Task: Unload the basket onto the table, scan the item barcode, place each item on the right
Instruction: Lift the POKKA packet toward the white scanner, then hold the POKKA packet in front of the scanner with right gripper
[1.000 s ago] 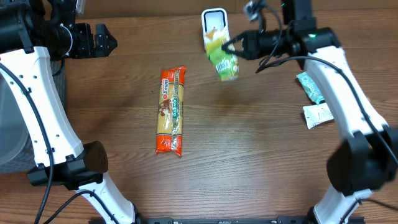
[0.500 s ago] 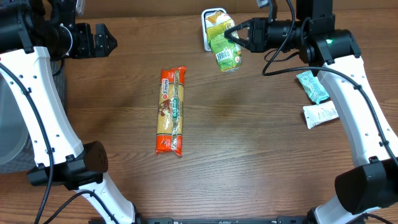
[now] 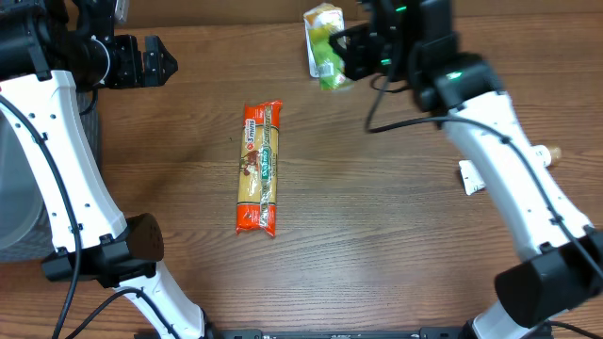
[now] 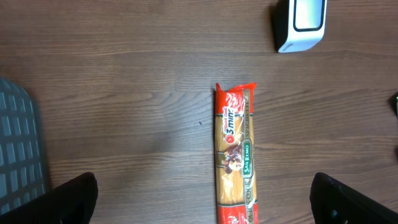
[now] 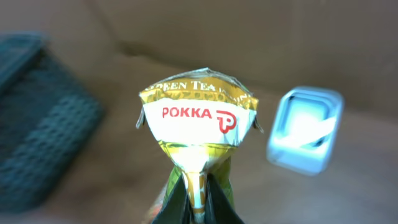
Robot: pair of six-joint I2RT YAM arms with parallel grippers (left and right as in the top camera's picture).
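The brown wood-grain tabletop [image 3: 377, 235] is smooth and flat, and most of it is bare. Two white jointed arms reach over it. The right arm [image 3: 499, 160] stretches to the far edge, and the right jaws are closed tight on a bottom fold of the green-and-yellow Pokka green tea drink carton [image 3: 325, 47], lifting it clear of the wood. I reckon it hangs there so one printed face can be turned toward the reader. A barcode shows from overhead just now. The left arm [image 3: 57, 169] waits off in the far left corner with the left jaws spread wide and holding nothing, out of the way. A grey gridded plastic basket [image 4: 18, 155] sits at the left edge. The long orange-red crinkly plastic packet of pasta [image 3: 259, 168] lies lengthwise mid-table, likely waiting its turn. The carton's top is a creased, glossy foil crimp with folded ears, so it probably dents easily. Just beside it stands the small white boxy scanner with a rounded glassy window [image 5: 305, 137], upright at the back edge. A long white tube with a tan end lies near the right side.
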